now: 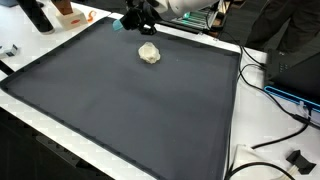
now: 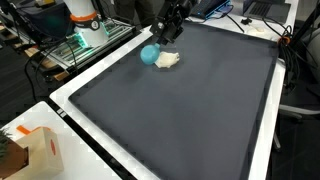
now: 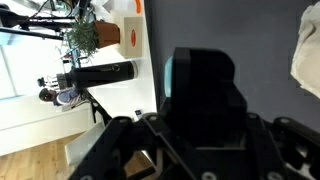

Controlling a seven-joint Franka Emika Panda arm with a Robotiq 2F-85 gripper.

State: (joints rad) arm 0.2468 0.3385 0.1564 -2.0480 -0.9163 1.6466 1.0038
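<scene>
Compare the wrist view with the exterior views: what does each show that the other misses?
Only the wrist view shows pale wooden floor. Only the exterior views show the whole outline of the dark grey flat mat, and an exterior view plainly shows the round light blue ball right beside the crumpled white lump. All views share the black gripper, the lump and the mat. The jaws are closed on the ball, but how far open they are cannot be told.

No legible text or labels anywhere
</scene>
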